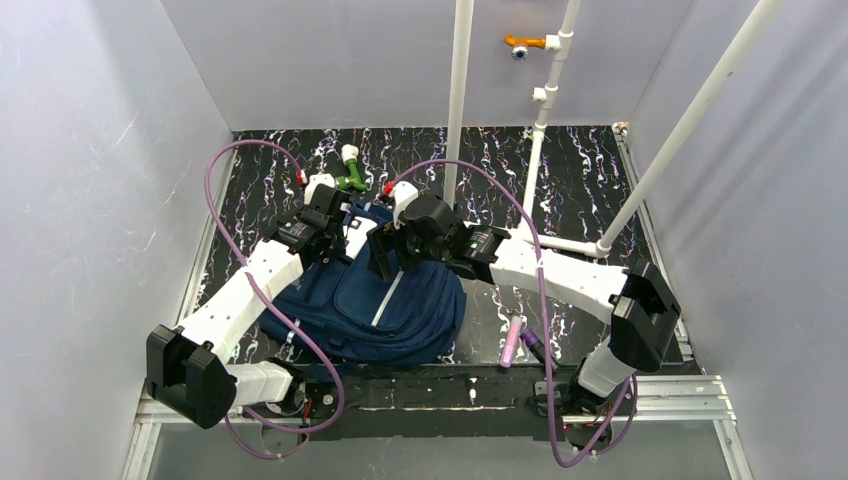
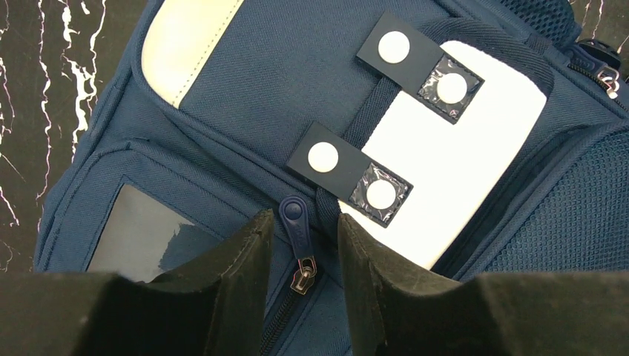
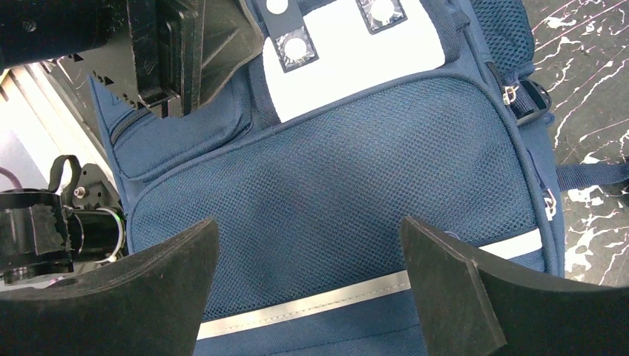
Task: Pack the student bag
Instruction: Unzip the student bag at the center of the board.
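Observation:
The navy-blue student bag (image 1: 375, 310) lies flat on the black marbled table, front side up. In the left wrist view its white buttoned patch (image 2: 460, 148) and clear pocket window (image 2: 148, 237) show. My left gripper (image 2: 303, 230) is open just above the bag, its two fingers either side of a blue zipper pull (image 2: 298, 226) without clasping it. My right gripper (image 3: 308, 248) is wide open and empty over the bag's mesh panel (image 3: 348, 170) and grey stripe (image 3: 334, 297). Both grippers hover over the bag's far end in the top view: left gripper (image 1: 322, 232), right gripper (image 1: 385, 255).
A green and white object (image 1: 350, 170) lies on the table beyond the bag. A pink pen-like item (image 1: 511, 342) and a purple one (image 1: 531, 345) lie to the bag's right near the front edge. White pipes (image 1: 460, 100) stand at the back.

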{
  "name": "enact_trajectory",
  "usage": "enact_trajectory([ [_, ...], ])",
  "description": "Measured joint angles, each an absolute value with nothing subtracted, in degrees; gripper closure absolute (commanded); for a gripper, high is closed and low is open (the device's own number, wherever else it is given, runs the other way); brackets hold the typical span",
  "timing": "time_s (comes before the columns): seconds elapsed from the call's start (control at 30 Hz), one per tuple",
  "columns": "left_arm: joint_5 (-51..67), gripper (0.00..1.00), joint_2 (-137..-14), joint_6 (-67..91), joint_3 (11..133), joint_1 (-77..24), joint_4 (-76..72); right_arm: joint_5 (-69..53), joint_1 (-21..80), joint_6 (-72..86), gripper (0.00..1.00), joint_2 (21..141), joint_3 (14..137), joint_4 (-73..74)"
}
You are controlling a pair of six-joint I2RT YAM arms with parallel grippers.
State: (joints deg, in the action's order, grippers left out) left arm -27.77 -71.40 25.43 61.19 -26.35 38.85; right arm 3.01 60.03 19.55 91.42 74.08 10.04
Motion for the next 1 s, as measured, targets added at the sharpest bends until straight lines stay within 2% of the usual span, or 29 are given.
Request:
enact_trajectory([
  [0.17, -28.12, 0.72, -71.33, 25.26, 60.66, -26.35, 37.87, 2.81, 60.03, 19.57, 0.02, 92.36, 74.08, 9.19],
  [0.37, -27.9, 0.69, -70.0, 25.28, 58.41, -25.63, 36.18, 2.76, 60.03, 19.59, 0.02, 93.49, 74.08, 9.19],
  [0.6, -25.93, 0.73, -68.73, 26.11, 56.9, -24.08, 34.74, 2.61, 60.03, 19.84, 0.02, 93.49, 74.08, 8.99],
  [0.67, -25.32, 0.76, -67.75, 26.3, 55.79, -23.79, 33.63, 2.5, 60.03, 20.08, 0.02, 93.54, 74.08, 8.88],
  [0.77, -24.47, 0.89, -66.63, 26.68, 54.3, -23.55, 31.92, 1.98, 60.03, 20.64, 0.02, 94.15, 74.08, 8.6],
  [0.87, -23.94, 0.96, -65.43, 26.63, 52.84, -23.38, 30.5, 2.09, 60.03, 20.75, 0.02, 94.78, 74.08, 8.45],
  [1.0, -23.22, 0.97, -64.03, 25.71, 52.03, -23.31, 29.67, 3.31, 60.6, 20.6, 0.02, 94.89, 74.39, 8.6],
])
